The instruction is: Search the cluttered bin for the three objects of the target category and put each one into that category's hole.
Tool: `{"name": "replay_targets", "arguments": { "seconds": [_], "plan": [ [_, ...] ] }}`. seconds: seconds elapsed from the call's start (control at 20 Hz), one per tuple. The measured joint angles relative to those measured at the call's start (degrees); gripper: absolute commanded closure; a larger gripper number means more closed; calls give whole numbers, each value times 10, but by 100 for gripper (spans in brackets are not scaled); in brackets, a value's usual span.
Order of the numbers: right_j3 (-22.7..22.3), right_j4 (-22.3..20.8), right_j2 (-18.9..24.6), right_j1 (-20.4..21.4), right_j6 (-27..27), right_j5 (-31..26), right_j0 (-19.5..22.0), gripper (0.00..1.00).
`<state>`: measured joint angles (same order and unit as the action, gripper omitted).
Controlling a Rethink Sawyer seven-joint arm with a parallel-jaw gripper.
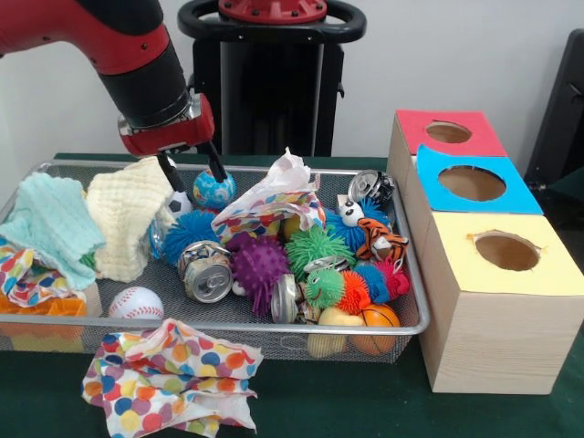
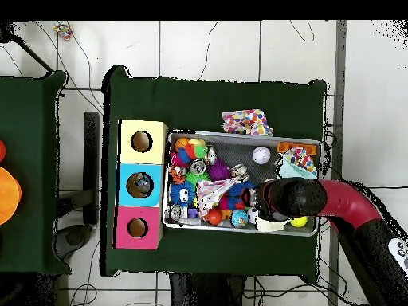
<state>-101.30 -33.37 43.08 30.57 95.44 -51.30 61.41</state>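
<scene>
Your gripper (image 1: pixel 192 170) hangs over the far side of the wire bin (image 1: pixel 412 301), at about 11 o'clock from the bin's middle in the front view, its jaws spread and empty. One tip stands just beside the blue patterned ball (image 1: pixel 213 189); whether it touches, you cannot tell. A soccer ball (image 1: pixel 180 203) peeks out at 7 o'clock from that ball, beside the yellow cloth (image 1: pixel 130 214). The baseball (image 1: pixel 136 303) lies near the bin's front wall, and a small basketball (image 1: pixel 378 317) sits in the front corner nearest the boxes. On the green surface (image 1: pixel 365 401) at 3 o'clock from the bin stand three boxes in a row, each with a round hole: the yellow box (image 1: pixel 497 301) nearest the camera, the blue box (image 1: pixel 471 182) in the middle, the red box (image 1: pixel 445 133) farthest away. A polka-dot cloth (image 1: pixel 173 374) lies outside the bin's front wall.
</scene>
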Motion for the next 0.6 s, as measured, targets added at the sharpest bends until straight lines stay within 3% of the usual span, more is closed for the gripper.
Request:
{"name": "replay_targets", "arguments": {
  "seconds": [0.6],
  "plan": [
    [2, 0, 0, -30, 0, 0, 16, 0]
  ]
}}
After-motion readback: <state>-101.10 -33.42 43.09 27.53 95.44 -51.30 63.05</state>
